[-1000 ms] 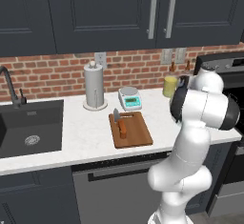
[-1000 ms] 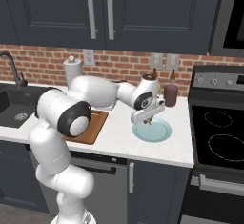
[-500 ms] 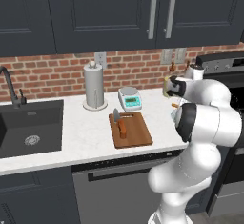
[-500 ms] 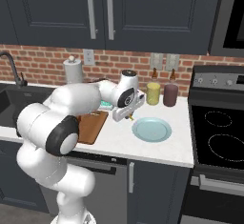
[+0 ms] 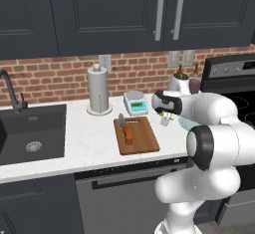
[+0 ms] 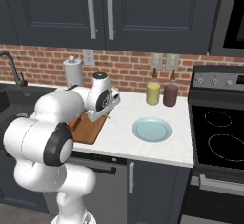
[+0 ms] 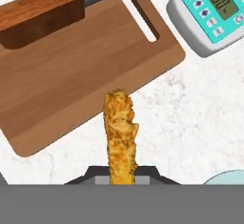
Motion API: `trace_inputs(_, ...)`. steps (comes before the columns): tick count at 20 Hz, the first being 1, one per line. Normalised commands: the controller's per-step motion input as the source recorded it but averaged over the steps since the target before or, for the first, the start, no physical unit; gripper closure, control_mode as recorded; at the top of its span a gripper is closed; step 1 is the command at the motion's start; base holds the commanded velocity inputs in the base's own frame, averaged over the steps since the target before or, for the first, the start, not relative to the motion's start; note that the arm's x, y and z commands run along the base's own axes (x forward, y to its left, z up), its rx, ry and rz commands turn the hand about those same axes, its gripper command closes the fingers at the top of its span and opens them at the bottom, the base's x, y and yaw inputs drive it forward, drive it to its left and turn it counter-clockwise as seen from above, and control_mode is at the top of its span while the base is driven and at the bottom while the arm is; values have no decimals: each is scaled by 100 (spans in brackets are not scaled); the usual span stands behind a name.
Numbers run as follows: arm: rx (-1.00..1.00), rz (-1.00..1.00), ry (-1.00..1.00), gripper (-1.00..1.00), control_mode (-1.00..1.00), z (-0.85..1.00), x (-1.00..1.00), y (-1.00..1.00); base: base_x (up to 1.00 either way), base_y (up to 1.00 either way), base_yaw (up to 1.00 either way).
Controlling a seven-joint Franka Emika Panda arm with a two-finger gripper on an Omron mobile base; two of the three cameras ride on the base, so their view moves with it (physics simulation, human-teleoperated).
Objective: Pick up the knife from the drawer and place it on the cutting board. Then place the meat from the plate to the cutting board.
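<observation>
The knife [image 5: 127,132] lies on the brown cutting board [image 5: 142,139], orange handle near the middle and blade [image 5: 121,122] toward the wall. My gripper [image 5: 166,120] hangs just above the counter off the board's right edge, shut on the tan-yellow meat [image 7: 121,131]. In the hand view the meat's far end reaches over the cutting board [image 7: 86,82] edge, with the knife handle [image 7: 40,15] beyond it. The pale-teal plate [image 6: 151,129] sits bare to the right of my gripper [image 6: 106,116]. The drawer is out of view.
A small teal scale [image 5: 135,102] and a paper towel roll [image 5: 98,89] stand behind the board. Two bottles [image 6: 153,93] are at the wall behind the plate. The sink [image 5: 30,133] is at the left, the stove [image 6: 224,139] at the right.
The arm has swung left from above the plate to the board's right edge, carrying the meat. The plate now lies bare.
</observation>
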Motion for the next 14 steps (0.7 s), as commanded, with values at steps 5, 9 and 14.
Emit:
trace_inputs(5, 0, -14, -3, 100, -100, 0, -2, 100, 0, 0, 0)
trace_inputs(9, 0, -16, 0, 100, -100, 0, -4, 96, 0, 0, 0)
trace_inputs(14, 0, -13, 0, 100, -100, 0, -1, 59, 0, 0, 0)
